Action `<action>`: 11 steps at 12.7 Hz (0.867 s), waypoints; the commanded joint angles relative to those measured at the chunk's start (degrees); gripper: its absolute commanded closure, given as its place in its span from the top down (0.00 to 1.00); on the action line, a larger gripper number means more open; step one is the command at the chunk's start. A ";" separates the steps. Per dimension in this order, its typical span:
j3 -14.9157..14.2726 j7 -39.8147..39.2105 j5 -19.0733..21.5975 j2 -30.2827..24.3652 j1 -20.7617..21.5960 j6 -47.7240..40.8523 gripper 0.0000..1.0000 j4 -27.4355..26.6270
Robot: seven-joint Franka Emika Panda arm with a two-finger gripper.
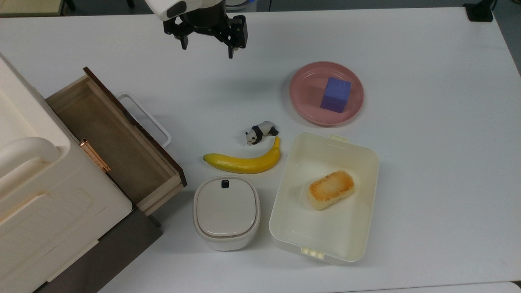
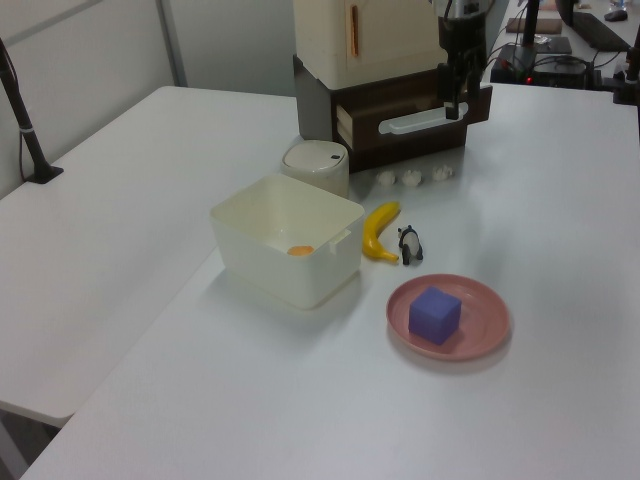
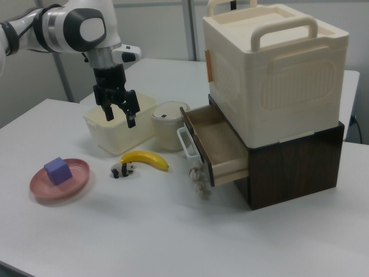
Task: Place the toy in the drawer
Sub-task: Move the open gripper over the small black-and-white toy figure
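I see the gripper hanging spread and empty — the toy sits at its 5 o'clock (top view). The drawer stands open.

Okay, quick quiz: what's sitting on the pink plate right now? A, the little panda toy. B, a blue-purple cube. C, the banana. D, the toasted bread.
B: the cube sits on the pink plate, while the panda toy and banana lie on the table and the bread is in the cream tub.
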 commanded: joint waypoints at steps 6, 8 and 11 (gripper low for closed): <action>-7.83 10.83 4.83 2.69 9.70 9.05 1.00 -3.60; -8.55 15.83 4.84 5.23 11.56 13.79 1.00 -5.09; -8.55 20.23 4.84 9.62 14.19 18.46 1.00 -5.97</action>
